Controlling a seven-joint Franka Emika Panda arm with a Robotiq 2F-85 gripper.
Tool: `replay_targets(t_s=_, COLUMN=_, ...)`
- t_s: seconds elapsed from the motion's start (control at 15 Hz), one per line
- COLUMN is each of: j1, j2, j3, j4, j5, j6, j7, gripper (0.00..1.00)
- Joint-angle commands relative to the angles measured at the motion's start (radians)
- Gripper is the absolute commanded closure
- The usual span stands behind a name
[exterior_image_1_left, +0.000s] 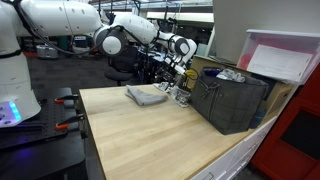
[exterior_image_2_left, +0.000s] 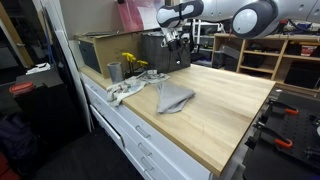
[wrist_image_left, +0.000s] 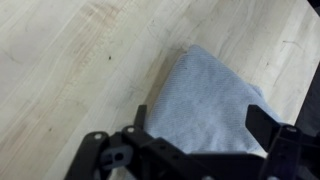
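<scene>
A grey-blue cloth (exterior_image_1_left: 146, 96) lies flat on the wooden table (exterior_image_1_left: 150, 135); it also shows in an exterior view (exterior_image_2_left: 173, 96) and fills the middle of the wrist view (wrist_image_left: 205, 100). My gripper (exterior_image_1_left: 180, 78) hangs in the air above the table, right over the cloth, also seen in an exterior view (exterior_image_2_left: 172, 42). In the wrist view its two fingers (wrist_image_left: 200, 125) stand wide apart over the cloth with nothing between them. It is open and empty.
A dark crate (exterior_image_1_left: 232, 98) stands on the table by the wall, also in an exterior view (exterior_image_2_left: 165, 50). A metal cup (exterior_image_2_left: 114, 71), a crumpled rag (exterior_image_2_left: 125, 90) and a yellow thing (exterior_image_2_left: 133, 63) sit near the table's end. Shelves (exterior_image_2_left: 262, 55) stand behind.
</scene>
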Motion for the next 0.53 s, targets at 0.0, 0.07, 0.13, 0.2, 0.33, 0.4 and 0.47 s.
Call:
replay_targets(t_s=0.0, j1=0.0, j2=-0.007, j3=-0.007, j4=-0.013, j5=0.006, j6=0.004, j7=-0.002, gripper=0.0)
replay_targets(t_s=0.07, j1=-0.001, j2=-0.007, j3=-0.007, j4=-0.013, j5=0.006, j6=0.004, j7=-0.002, gripper=0.0)
replay_targets(t_s=0.13, j1=0.0, j2=-0.002, j3=-0.023, j4=-0.009, j5=-0.01, j6=0.032, j7=0.006, gripper=0.0)
replay_targets(t_s=0.2, j1=-0.003, j2=0.009, j3=-0.019, j4=-0.004, j5=-0.005, j6=0.067, j7=0.004, gripper=0.0)
replay_targets(t_s=0.33, j1=0.007, j2=0.034, j3=-0.021, j4=-0.003, j5=-0.008, j6=0.214, j7=0.001, gripper=0.0)
replay_targets(t_s=0.4, j1=0.017, j2=0.043, j3=-0.024, j4=-0.004, j5=-0.015, j6=0.295, j7=-0.012, gripper=0.0)
replay_targets(t_s=0.47, j1=0.023, j2=0.054, j3=-0.023, j4=-0.005, j5=-0.013, j6=0.367, j7=-0.004, gripper=0.0)
